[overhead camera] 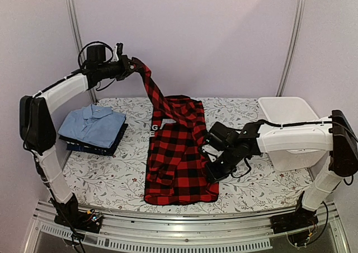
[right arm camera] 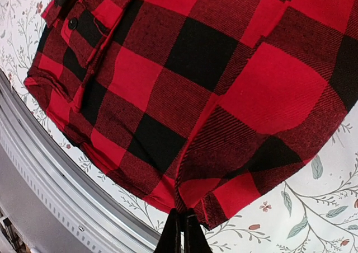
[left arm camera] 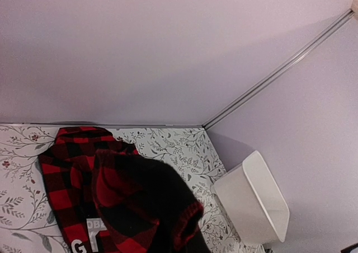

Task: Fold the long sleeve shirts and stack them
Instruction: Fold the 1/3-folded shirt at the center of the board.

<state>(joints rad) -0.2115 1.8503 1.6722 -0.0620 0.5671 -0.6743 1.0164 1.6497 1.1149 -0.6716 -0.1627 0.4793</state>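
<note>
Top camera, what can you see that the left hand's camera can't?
Only the top camera shows the left hand holding a sleeve up, the right hand at the edge of the checked shirt, and the folded blue shirt on a navy garment. Only the left hand's camera shows the sleeve up close. Both show the checked shirt, the white basket and the flowery tablecloth.
</note>
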